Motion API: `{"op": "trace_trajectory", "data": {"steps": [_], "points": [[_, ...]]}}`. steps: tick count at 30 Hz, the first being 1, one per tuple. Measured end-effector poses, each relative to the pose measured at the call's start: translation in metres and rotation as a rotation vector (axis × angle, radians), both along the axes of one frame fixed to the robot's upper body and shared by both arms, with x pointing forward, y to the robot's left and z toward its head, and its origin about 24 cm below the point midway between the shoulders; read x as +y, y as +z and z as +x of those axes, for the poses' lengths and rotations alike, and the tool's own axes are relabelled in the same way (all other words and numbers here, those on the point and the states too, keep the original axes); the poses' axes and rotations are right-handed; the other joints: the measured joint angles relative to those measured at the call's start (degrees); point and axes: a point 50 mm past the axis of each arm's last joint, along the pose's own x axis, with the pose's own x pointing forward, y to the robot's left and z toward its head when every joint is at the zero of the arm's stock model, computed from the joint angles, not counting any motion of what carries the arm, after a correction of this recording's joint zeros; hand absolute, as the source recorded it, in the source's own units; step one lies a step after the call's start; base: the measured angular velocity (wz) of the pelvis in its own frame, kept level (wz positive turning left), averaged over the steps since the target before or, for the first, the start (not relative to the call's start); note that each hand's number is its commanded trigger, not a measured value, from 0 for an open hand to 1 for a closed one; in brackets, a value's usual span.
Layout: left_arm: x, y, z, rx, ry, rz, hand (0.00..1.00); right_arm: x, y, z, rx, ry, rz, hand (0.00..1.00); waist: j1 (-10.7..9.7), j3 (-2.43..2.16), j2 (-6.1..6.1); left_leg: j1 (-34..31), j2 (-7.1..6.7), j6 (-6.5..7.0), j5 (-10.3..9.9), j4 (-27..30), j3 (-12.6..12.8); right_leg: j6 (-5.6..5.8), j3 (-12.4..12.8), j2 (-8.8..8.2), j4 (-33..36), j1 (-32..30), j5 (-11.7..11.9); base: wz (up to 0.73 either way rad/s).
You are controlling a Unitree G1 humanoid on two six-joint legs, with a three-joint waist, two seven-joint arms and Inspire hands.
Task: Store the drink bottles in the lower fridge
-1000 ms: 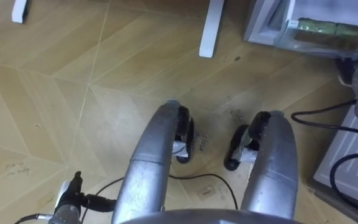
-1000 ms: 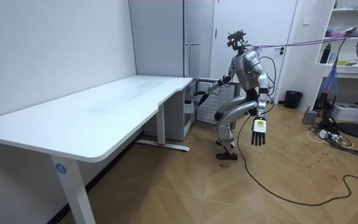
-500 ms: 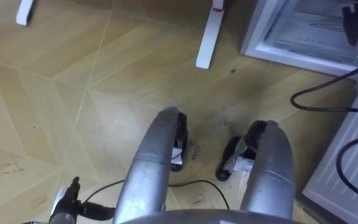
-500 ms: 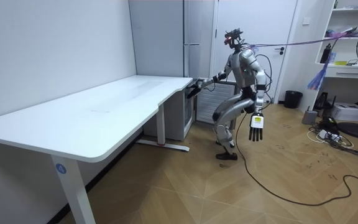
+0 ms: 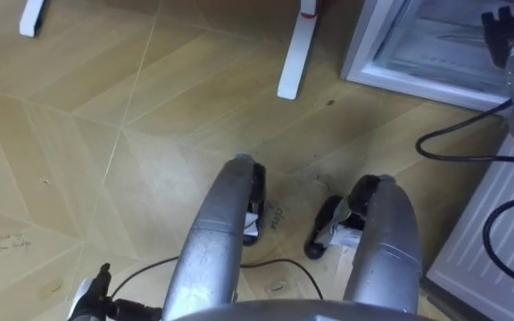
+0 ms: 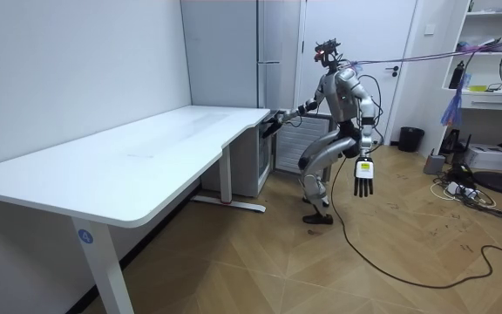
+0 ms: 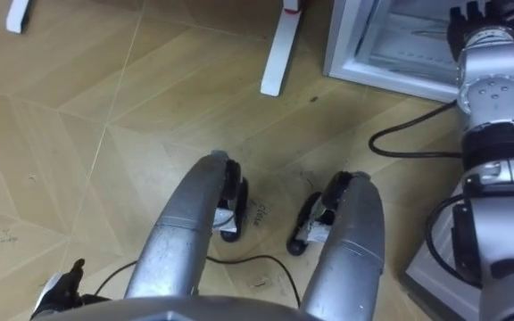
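One hand, the right hand (image 7: 482,28), reaches toward the open lower fridge (image 5: 426,53), its grip open, while the left hand (image 6: 363,179) hangs with fingers straight; where the drinks are cannot be told.

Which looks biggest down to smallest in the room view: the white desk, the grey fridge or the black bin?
1. white desk, though it sits nearest the camera, which inflates it
2. grey fridge
3. black bin, clearly smallest

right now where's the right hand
At the left eye view's top right, the right hand is at the open lower fridge, right of the table foot.
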Motion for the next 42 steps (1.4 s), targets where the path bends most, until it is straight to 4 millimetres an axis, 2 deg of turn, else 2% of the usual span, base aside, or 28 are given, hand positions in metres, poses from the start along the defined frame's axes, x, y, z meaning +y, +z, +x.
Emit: {"op": "trace_trajectory", "data": {"steps": [3, 5, 9, 13, 16, 21, 24, 27, 30, 32, 35, 38, 42], "points": [[-0.001, 0.0, 0.0, 0.008, 0.001, -0.017, 0.0, 0.0, -0.003, -0.001, 0.009, 0.013, -0.001, 0.0, 0.0, 0.11, -0.01, 0.9, 0.25, -0.02, 0.0, -0.6, 0.1, -0.01, 0.1, 0.34, -0.6, 0.6, 0.1, -0.03], [0.0, 0.0, 0.001, 0.011, -0.006, -0.021, 0.0, -0.001, -0.011, -0.002, 0.013, 0.034, -0.014, 0.0, 0.2, 0.29, -0.15, 2.2, 0.89, -0.01, 0.0, -1.4, 0.2, 0.14, 0.1, 0.79, -1.5, 1.8, 0.2, -0.07], [0.001, 0.002, 0.003, 0.015, -0.037, -0.029, 0.0, -0.005, -0.023, -0.006, 0.028, 0.056, -0.022, 0.0, 0.1, 0.5, -0.44, 4.5, 1.08, -0.24, 0.2, -3.6, 0.3, 0.31, -0.3, 0.89, -3.5, 4.1, 0.3, 0.0], [0.001, 0.002, 0.007, 0.004, -0.042, -0.035, 0.0, -0.013, -0.046, -0.017, 0.069, 0.078, -0.034, 0.0, 0.7, 0.83, -0.53, 8.7, 1.56, -0.04, 0.7, -7.5, -0.2, 0.02, -1.9, 2.03, -8.2, 9.1, 1.5, 0.01], [0.003, 0.002, 0.011, 0.004, -0.043, -0.037, 0.0, -0.016, -0.058, -0.026, 0.093, 0.11, -0.07, 0.0, 0.0, 0.9, -0.43, 11.1, 1.21, -0.04, 1.3, -10.6, -1.0, 0.63, -2.8, 2.54, -11.6, 11.8, 2.3, 0.05], [0.01, -0.001, 0.01, 0.044, -0.02, -0.043, 0.0, -0.026, -0.09, -0.058, 0.154, 0.237, -0.218, 0.0, 0.0, 0.89, -0.34, 15.9, 1.38, 0.23, 1.8, -15.4, -1.1, 1.98, -3.5, 3.85, -17.3, 16.8, 3.4, -0.03], [0.017, 0.001, 0.008, 0.039, 0.007, -0.041, 0.0, -0.032, -0.107, -0.078, 0.22, 0.315, -0.291, 0.0, -1.0, 0.82, -0.01, 18.9, 1.64, 0.42, 1.9, -17.9, -1.8, 2.75, -5.2, 4.47, -21.3, 21.2, 3.8, 0.11], [0.016, 0.0, 0.009, 0.045, -0.003, -0.041, 0.0, -0.037, -0.123, -0.098, 0.332, 0.42, -0.379, 0.0, -1.4, 0.83, 0.41, 22.9, 2.03, 0.88, 2.2, -20.9, -1.9, 3.98, -5.9, 5.62, -25.5, 25.9, 4.7, 0.06], [0.017, -0.001, 0.017, 0.042, -0.007, -0.042, 0.0, -0.037, -0.147, -0.131, 0.509, 0.595, -0.476, 0.0, -1.1, 0.69, 0.74, 27.0, 2.06, 1.38, 2.8, -25.2, -1.6, 5.13, -6.0, 6.51, -30.3, 30.0, 5.9, 0.03], [0.014, -0.003, 0.02, 0.056, -0.023, -0.038, 0.0, -0.028, -0.169, -0.16, 0.669, 0.797, -0.535, 0.0, -0.6, 0.34, 1.34, 30.9, 2.09, 1.65, 3.8, -29.5, -1.4, 5.87, -6.1, 7.74, -35.1, 33.9, 7.6, -0.06], [0.01, -0.006, 0.022, 0.072, -0.022, -0.047, 0.0, -0.012, -0.196, -0.2, 0.843, 1.033, -0.554, 0.0, -0.6, -0.06, 1.75, 35.8, 1.94, 1.95, 5.4, -35.2, -1.0, 6.67, -6.1, 8.04, -40.4, 38.3, 9.5, -0.04], [0.007, -0.006, 0.028, 0.055, -0.027, -0.051, 0.0, 0.009, -0.213, -0.224, 0.932, 1.232, -0.567, 0.0, -0.9, -0.33, 1.77, 39.7, 1.99, 1.89, 6.8, -39.7, -0.8, 6.93, -6.0, 9.08, -44.8, 41.7, 11.5, -0.1], [0.004, -0.007, 0.029, 0.059, -0.04, -0.051, 0.0, 0.017, -0.22, -0.239, 0.953, 1.286, -0.532, 0.0, -1.9, -0.55, 1.68, 44.7, 1.98, 1.88, 8.2, -44.1, -1.0, 7.33, -7.0, 10.14, -50.4, 47.2, 13.5, 0.03]]}}
